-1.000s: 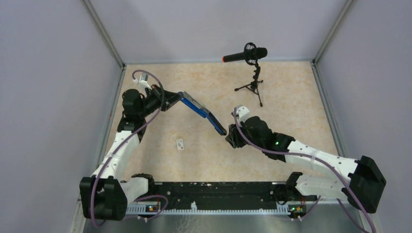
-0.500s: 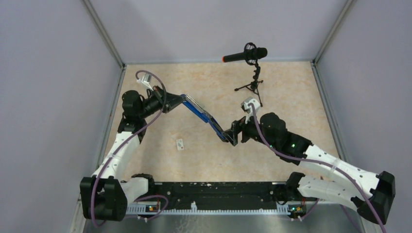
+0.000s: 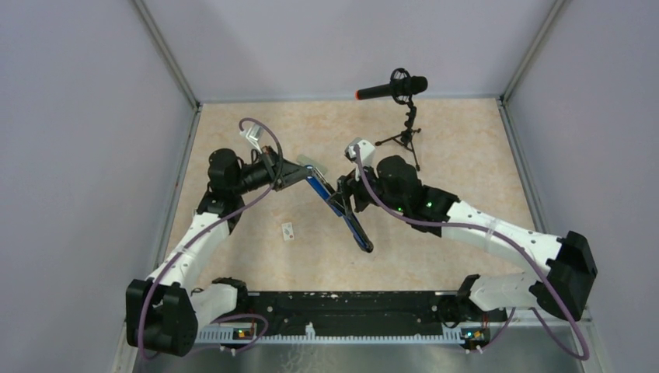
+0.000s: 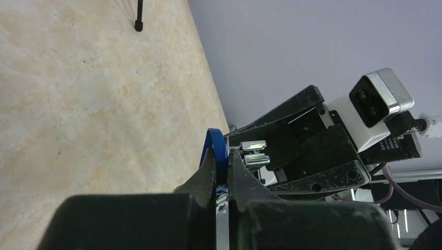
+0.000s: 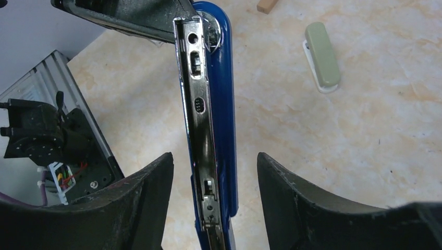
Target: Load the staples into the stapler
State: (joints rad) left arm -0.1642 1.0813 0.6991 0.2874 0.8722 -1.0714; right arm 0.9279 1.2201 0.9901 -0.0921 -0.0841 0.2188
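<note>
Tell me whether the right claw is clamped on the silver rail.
No: in the right wrist view the right claw stands open, its fingers apart on either side of the silver rail, gaps showing.

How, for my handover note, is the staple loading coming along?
Not done yet: the long blue stapler with a silvery metal rail is held up, rail exposed. In hand: the left gripper is shut on one end; the right gripper stands open around the rail, not touching. Left: no staples show in the rail; the tiny white staple box and a small pale grey-green stapler lie untouched on the table.
</note>
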